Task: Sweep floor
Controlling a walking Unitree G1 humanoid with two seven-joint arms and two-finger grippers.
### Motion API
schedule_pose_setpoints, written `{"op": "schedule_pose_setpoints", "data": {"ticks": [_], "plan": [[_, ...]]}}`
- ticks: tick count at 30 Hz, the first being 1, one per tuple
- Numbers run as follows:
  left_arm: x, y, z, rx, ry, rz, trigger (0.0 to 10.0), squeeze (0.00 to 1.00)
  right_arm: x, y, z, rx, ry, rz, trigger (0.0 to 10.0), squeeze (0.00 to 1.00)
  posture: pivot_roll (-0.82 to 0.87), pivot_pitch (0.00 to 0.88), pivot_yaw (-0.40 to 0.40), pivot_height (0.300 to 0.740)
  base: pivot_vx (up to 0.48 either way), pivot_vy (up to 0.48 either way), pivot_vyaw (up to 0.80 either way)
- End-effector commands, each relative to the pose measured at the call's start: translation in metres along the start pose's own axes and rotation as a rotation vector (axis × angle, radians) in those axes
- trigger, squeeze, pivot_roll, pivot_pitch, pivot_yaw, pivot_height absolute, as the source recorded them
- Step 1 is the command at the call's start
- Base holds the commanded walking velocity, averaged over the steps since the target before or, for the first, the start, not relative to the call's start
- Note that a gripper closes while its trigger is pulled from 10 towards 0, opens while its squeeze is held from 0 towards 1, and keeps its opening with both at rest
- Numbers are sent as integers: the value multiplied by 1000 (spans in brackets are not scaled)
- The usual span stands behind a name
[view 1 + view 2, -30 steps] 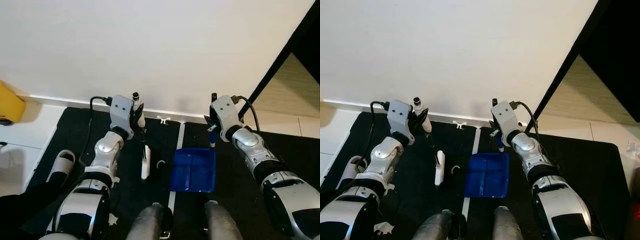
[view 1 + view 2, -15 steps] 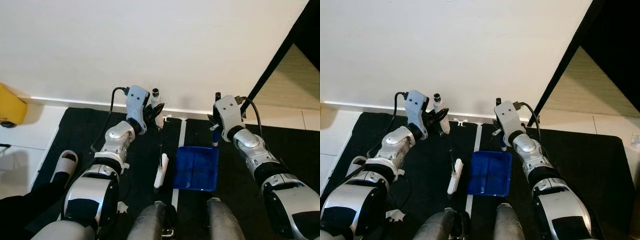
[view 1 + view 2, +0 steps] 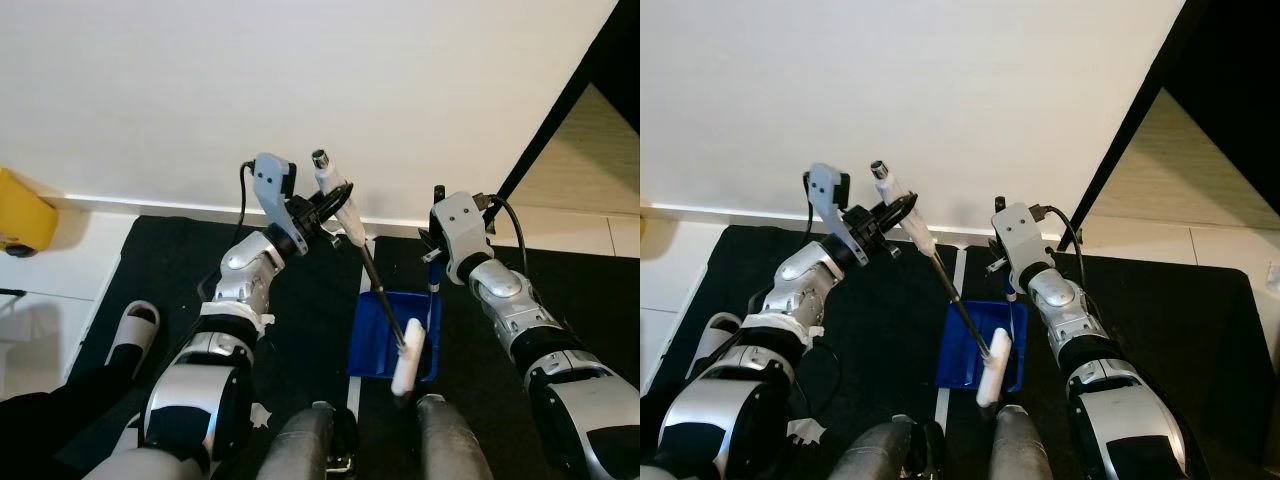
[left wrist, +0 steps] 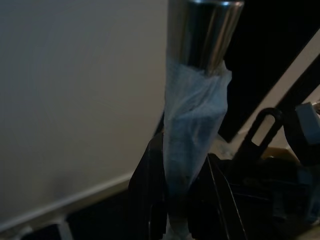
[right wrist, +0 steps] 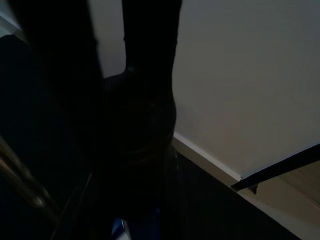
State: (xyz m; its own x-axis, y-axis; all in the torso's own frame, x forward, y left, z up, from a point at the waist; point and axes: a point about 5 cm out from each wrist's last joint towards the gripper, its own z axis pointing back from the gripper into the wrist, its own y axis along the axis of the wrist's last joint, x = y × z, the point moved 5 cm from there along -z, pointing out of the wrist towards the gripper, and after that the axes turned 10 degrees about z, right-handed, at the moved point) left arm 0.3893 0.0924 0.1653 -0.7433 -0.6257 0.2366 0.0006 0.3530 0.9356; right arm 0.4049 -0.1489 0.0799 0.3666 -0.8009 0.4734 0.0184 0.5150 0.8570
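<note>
Left gripper (image 3: 322, 212), fingers clamped on brush (image 3: 408, 352) handle, head over blue dustpan (image 3: 375, 330) on black mat (image 3: 300, 320); right gripper (image 3: 433, 262), fingers closed around dustpan handle.

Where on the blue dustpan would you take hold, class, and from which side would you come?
Take the dustpan by its upright handle at the wall end, coming in from the right side. The tray lies flat on the black mat, so its low rim offers little to pinch, while the handle stands clear. The right gripper already sits there; the left gripper has the brush.
</note>
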Motion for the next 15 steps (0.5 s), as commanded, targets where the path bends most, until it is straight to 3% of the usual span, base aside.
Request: {"op": "schedule_pose_setpoints", "data": {"ticks": [1,6,7,10,11,15], "plan": [[-4,26,15,56,-6,-82,10000,0,-14,-17,5,-57,34,-30,10000,0,-12,218,96,740,0,0,0],[-3,35,32,40,21,-138,10000,0,-14,-17,5,-46,32,-40,10000,0,7,208,95,740,0,0,0],[-5,30,41,10,56,-152,10000,0,-13,-14,5,-29,25,-53,10000,0,23,202,97,740,0,0,0],[-6,27,47,-11,78,-159,10000,0,-13,-12,5,-18,20,-62,10000,0,30,199,98,740,0,0,0],[-17,19,68,-45,235,-148,10000,0,-6,-2,7,48,-13,-110,10000,0,36,197,98,740,0,0,0],[-26,19,83,-67,356,-148,10000,0,1,6,11,104,-41,-142,10000,0,50,193,103,740,0,0,0]]}}
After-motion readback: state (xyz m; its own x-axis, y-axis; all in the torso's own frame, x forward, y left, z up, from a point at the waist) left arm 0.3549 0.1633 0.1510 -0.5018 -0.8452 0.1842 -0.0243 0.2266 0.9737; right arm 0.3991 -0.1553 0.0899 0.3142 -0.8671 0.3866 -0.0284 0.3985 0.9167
